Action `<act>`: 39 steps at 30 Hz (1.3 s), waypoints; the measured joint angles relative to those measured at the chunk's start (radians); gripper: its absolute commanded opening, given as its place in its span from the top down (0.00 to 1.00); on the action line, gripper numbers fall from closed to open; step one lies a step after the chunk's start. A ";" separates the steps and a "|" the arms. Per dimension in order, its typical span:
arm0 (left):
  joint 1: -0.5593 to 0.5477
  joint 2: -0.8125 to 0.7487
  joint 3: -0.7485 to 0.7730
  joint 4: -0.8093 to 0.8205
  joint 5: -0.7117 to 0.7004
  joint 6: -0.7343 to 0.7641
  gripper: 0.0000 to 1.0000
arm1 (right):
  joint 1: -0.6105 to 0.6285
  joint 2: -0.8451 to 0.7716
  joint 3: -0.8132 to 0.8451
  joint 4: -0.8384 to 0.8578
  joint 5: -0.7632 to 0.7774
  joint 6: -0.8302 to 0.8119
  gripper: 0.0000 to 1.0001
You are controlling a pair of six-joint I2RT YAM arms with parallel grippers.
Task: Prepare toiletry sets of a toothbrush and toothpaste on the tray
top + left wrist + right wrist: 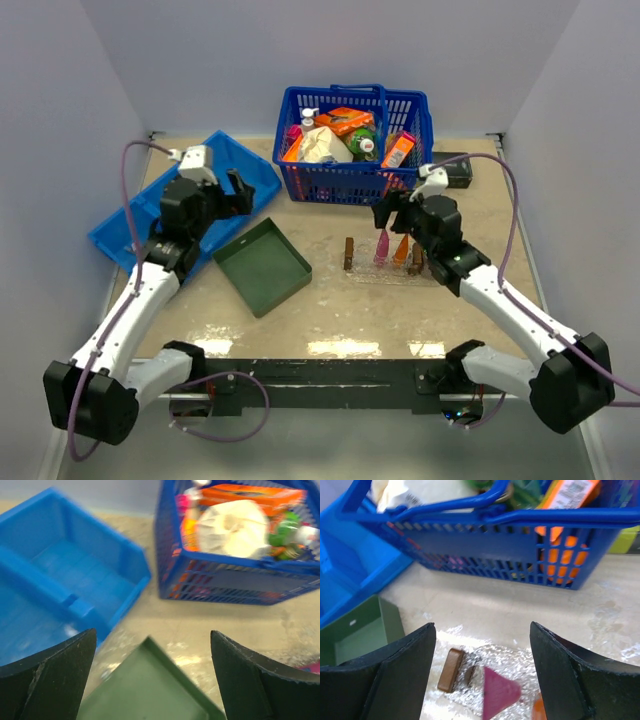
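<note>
The clear tray (366,272) with brown wooden handles lies right of the table's middle. On it lie two toothpaste tubes side by side, a pink one (382,247) and an orange one (401,250). My right gripper (396,212) hovers high above the table, open and holding nothing. From the right wrist the pink tube (499,692), a sliver of the orange tube (538,708) and a tray handle (451,669) show below the right gripper (482,629). My left gripper (236,191) is open over the green tray's far corner. No toothbrush can be made out.
A blue basket (355,180) full of packets and bottles stands at the back. A blue divided bin (150,205) sits at the left. A dark green square tray (262,266) lies in the middle, also seen under the left gripper (152,632) as the green tray (145,690).
</note>
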 measured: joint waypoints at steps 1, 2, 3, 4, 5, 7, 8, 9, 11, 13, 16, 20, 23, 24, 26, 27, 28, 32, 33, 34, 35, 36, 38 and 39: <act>0.051 -0.005 0.000 -0.030 0.018 -0.024 0.01 | -0.026 0.000 0.000 0.002 -0.017 0.010 0.23; 0.106 -0.011 0.000 -0.062 0.034 -0.045 0.02 | -0.056 -0.002 0.000 0.005 -0.039 0.021 0.23; 0.148 -0.016 0.000 -0.089 0.041 -0.056 0.02 | -0.081 -0.006 0.000 0.007 -0.053 0.029 0.23; 0.204 -0.025 0.000 -0.120 0.045 -0.072 0.03 | -0.101 -0.011 0.000 0.008 -0.067 0.035 0.23; 0.250 -0.034 0.000 -0.151 0.049 -0.085 0.04 | -0.114 -0.018 0.000 0.008 -0.078 0.039 0.23; 0.328 -0.054 0.000 -0.211 0.054 -0.100 0.09 | -0.133 -0.036 0.000 0.008 -0.102 0.042 0.24; 0.360 -0.061 0.000 -0.241 0.058 -0.107 0.11 | -0.140 -0.044 0.000 0.008 -0.111 0.042 0.24; 0.390 -0.066 0.000 -0.269 0.053 -0.112 0.12 | -0.145 -0.050 0.000 0.008 -0.121 0.042 0.24; 0.444 -0.068 0.000 -0.317 0.035 -0.116 0.18 | -0.156 -0.063 0.000 0.007 -0.127 0.039 0.24; 0.504 -0.068 0.000 -0.373 0.006 -0.116 0.22 | -0.165 -0.074 0.000 0.002 -0.125 0.034 0.25; 0.576 -0.068 -0.002 -0.423 -0.052 -0.115 0.25 | -0.174 -0.094 0.000 -0.019 -0.116 0.019 0.25; 0.603 -0.051 -0.006 -0.450 -0.151 -0.109 0.30 | -0.178 -0.126 0.003 -0.040 -0.086 -0.014 0.25; 0.603 -0.011 -0.006 -0.451 -0.216 -0.096 0.35 | -0.181 -0.147 0.006 -0.045 -0.064 -0.031 0.25; 0.603 0.010 -0.006 -0.451 -0.237 -0.090 0.36 | -0.182 -0.152 0.006 -0.046 -0.059 -0.035 0.25; 0.603 0.046 -0.006 -0.451 -0.259 -0.087 0.37 | -0.182 -0.156 0.007 -0.046 -0.042 -0.044 0.25; 0.603 0.068 -0.006 -0.449 -0.267 -0.087 0.38 | -0.182 -0.158 0.007 -0.048 -0.032 -0.048 0.25; 0.603 0.093 -0.006 -0.447 -0.275 -0.087 0.39 | -0.182 -0.158 0.007 -0.051 -0.020 -0.051 0.25; 0.604 0.186 -0.006 -0.441 -0.288 -0.089 0.43 | -0.183 -0.158 0.007 -0.067 0.017 -0.057 0.25; 0.604 0.204 -0.006 -0.434 -0.291 -0.090 0.43 | -0.183 -0.158 0.007 -0.068 0.024 -0.058 0.25; 0.604 0.222 -0.006 -0.428 -0.298 -0.090 0.43 | -0.183 -0.158 0.007 -0.069 0.037 -0.058 0.25; 0.604 0.238 -0.006 -0.423 -0.303 -0.090 0.43 | -0.183 -0.158 0.007 -0.070 0.047 -0.058 0.25; 0.604 0.257 -0.005 -0.417 -0.311 -0.090 0.43 | -0.183 -0.158 0.007 -0.070 0.060 -0.058 0.25; 0.604 0.303 -0.003 -0.406 -0.323 -0.089 0.43 | -0.184 -0.157 0.007 -0.070 0.076 -0.058 0.25; 0.604 0.327 0.000 -0.401 -0.330 -0.089 0.43 | -0.184 -0.156 0.008 -0.071 0.086 -0.058 0.25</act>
